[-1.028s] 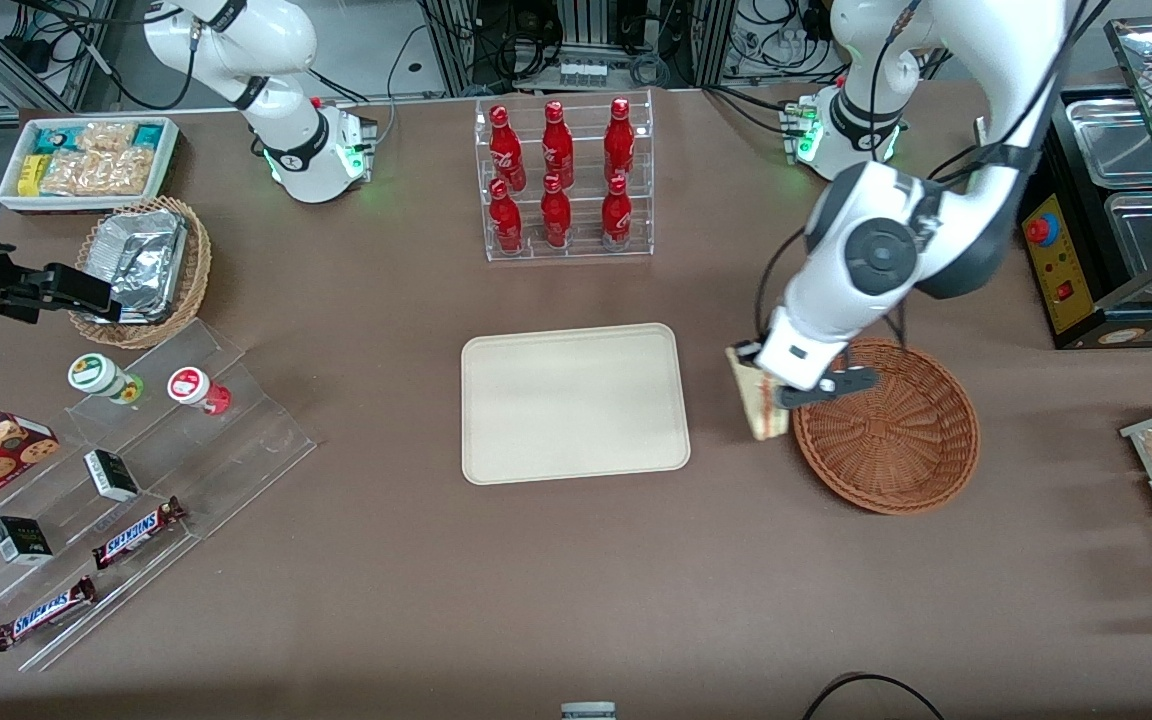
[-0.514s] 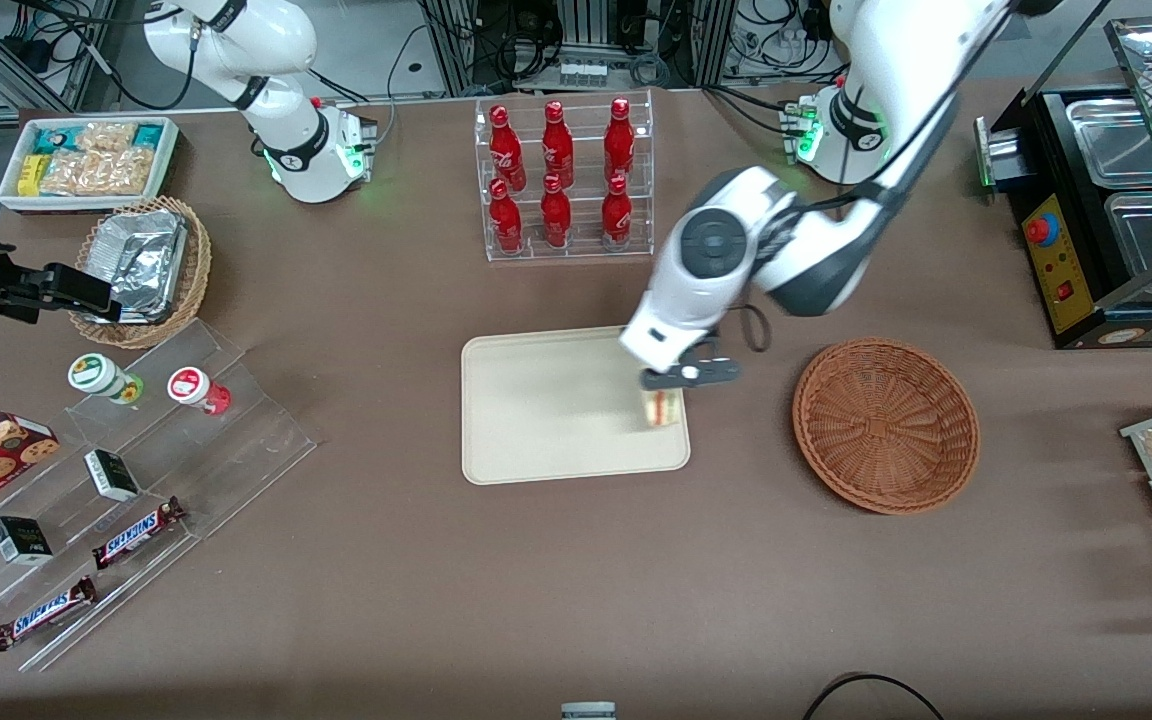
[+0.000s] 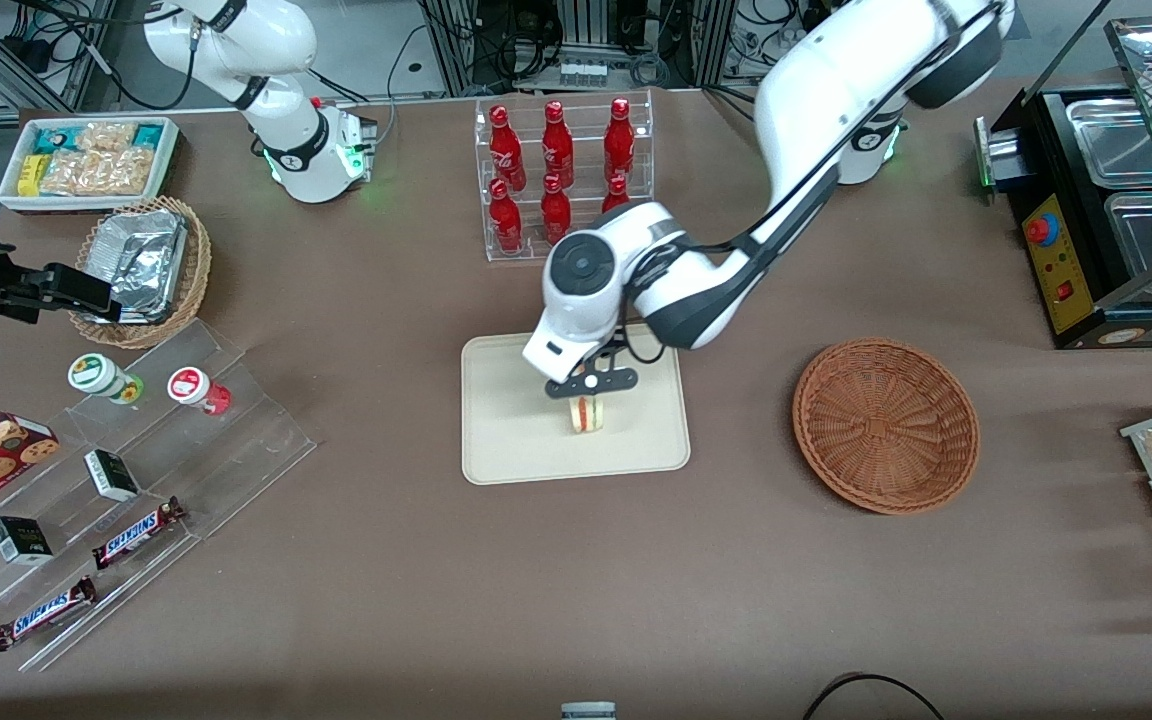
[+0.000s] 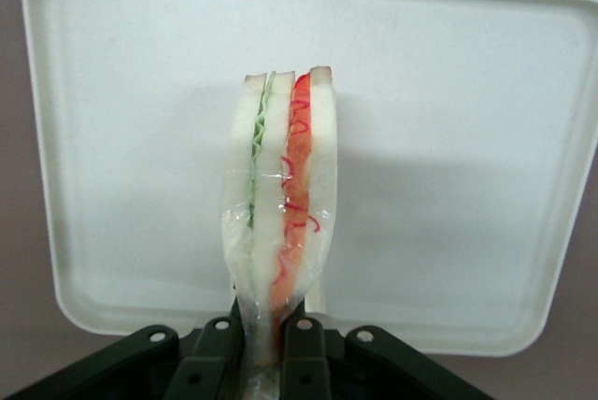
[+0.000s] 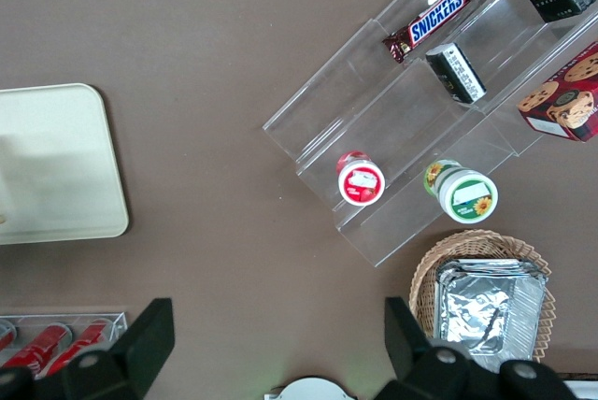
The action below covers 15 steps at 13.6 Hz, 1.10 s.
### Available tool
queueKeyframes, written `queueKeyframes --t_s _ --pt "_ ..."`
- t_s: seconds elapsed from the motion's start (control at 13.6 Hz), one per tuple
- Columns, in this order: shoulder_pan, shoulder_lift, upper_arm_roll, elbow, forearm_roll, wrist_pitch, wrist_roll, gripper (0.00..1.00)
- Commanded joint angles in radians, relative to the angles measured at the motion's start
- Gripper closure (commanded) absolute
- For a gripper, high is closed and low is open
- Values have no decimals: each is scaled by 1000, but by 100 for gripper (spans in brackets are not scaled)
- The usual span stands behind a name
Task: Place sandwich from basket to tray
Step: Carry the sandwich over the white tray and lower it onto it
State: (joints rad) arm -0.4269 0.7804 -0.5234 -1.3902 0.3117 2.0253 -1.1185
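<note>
over the flat cream-beige rectangular tray [image 3: 506, 440] with low raised rim: small wrapped triangular wedge sandwich of pale bread with red, white and green layers [image 3: 587, 414], pinched on edge at its narrow end between the closed fingers of the left arm's black two-finger gripper [image 3: 590, 392], cut face toward the front camera. round reddish-brown woven wicker basket [image 3: 885, 424] well apart toward the working arm's end of the table, with nothing in it. step in hand, by the look of it: setting down. best done by lowering straight until the bottom edge of the wedge meets the tray floor, then parting the fingers only a little and lifting clear vertically, since a thin wedge stood on edge will likely tip; a slight lean before release would lay it flat on purpose. white arm stretched low across the table past the clear rack of red bottles [image 3: 557, 180], wrist bent down, gripper pointing at the tray middle
</note>
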Motion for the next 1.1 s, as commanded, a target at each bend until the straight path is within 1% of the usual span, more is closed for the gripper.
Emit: queueKeyframes --t_s 0.0,0.44,0.51,0.59,0.66,1.03 --pt "-61 63 46 112 21 -50 -23 100" --pt "-61 102 46 117 17 -22 -29 100" --pt "-61 105 46 117 15 -19 -30 84" --pt "-61 105 46 117 13 -17 -29 20" --pt "-59 103 46 117 13 -17 -26 0" --pt "-41 42 43 119 12 -37 -12 0"
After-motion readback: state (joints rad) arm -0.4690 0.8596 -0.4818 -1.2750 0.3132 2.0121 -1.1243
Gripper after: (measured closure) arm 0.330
